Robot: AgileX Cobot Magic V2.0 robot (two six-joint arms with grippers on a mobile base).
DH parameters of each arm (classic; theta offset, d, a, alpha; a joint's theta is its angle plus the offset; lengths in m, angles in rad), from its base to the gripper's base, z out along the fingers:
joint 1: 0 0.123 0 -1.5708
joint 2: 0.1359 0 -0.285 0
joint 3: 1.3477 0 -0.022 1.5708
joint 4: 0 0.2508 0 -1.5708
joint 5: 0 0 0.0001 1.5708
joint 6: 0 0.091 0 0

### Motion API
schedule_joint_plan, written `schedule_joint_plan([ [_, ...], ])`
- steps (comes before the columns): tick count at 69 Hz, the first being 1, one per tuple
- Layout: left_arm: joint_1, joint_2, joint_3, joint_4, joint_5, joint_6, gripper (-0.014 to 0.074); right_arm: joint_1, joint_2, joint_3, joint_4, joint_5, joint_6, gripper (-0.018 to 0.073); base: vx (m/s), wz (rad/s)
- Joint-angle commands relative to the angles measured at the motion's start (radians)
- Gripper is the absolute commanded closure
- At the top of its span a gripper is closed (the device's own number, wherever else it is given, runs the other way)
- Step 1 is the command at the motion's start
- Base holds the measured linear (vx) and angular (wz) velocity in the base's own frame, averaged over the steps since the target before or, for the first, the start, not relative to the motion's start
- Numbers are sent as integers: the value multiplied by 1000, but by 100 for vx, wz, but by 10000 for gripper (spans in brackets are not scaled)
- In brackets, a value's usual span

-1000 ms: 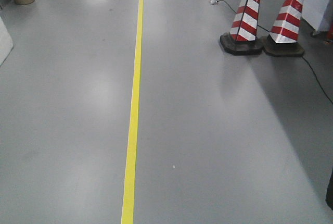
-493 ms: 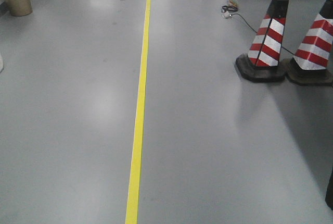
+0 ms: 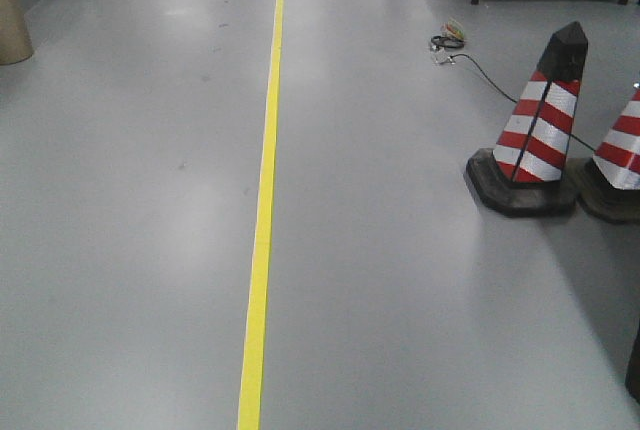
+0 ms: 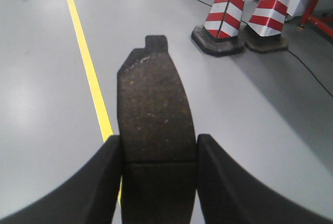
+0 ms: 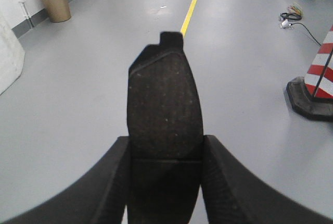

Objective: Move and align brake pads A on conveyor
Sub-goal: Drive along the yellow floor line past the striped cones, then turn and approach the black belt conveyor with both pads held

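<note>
Each hand grips one brake pad, two pads in all, and both are carried above a smooth grey floor [image 3: 420,280]. The left hand [image 4: 158,174] has its two black fingers closed on the long edges of the left pad [image 4: 155,114]; the pad's long axis runs straight away from the wrist, its tabbed far end pointing out over the floor just right of the yellow line [image 4: 93,86]. Its face is dark, gritty and speckled brown, the far corners are bevelled, and a thin groove crosses it between the fingers. The right hand [image 5: 165,174] is shut the same way on the right pad [image 5: 165,109], which also points lengthwise away, its small square tab lying over the line; this face is blacker and finely grained, again with a groove between the fingers. Right of the line stand two cones [image 3: 540,130] striped red and white on black bases, with one thin black cable [image 3: 490,75] running past them.
</note>
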Motion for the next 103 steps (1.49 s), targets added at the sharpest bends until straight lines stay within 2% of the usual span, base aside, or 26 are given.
schedule_joint_plan([
  [1,2,15,-28,9,-90,-1,603,-7,6,-32,-5,-100,-12,564,74,-2],
  [51,2,15,-28,9,-90,-1,603,-7,6,-32,-5,-100,-12,564,67,-2],
  [103,2,15,-28,9,-90,-1,603,-7,6,-32,-5,-100,-12,564,53,-3],
])
